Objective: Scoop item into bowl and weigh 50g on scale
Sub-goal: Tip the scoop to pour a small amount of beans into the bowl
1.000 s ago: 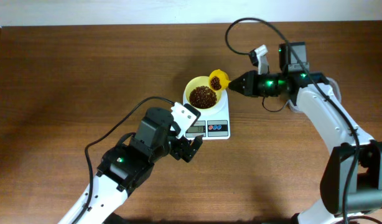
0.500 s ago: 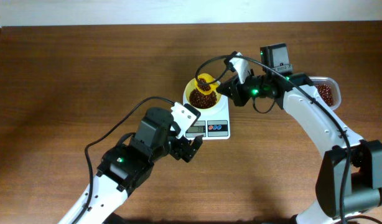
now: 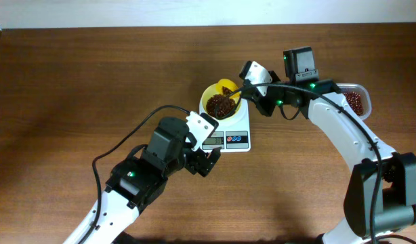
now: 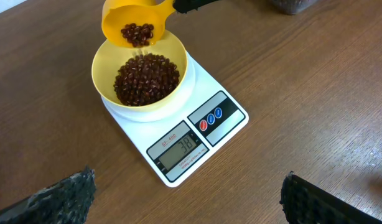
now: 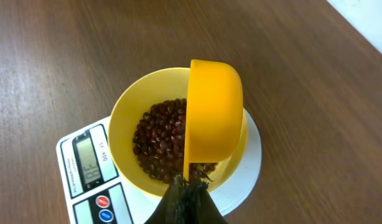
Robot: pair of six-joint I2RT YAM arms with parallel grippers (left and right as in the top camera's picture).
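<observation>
Since the scoop tipped steeper over the bowl on the scale, beans spill in; reads 38 g, so you're approx. 12 g short. Right pincer pinches its handle; left pincer spread.

Scale display reads 38. Small label above display: SF-400, faint.

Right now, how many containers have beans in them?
3: the yellow bowl on the scale, the scoop tipped over that bowl, and the clear tub, partly hidden behind the right arm.
</observation>
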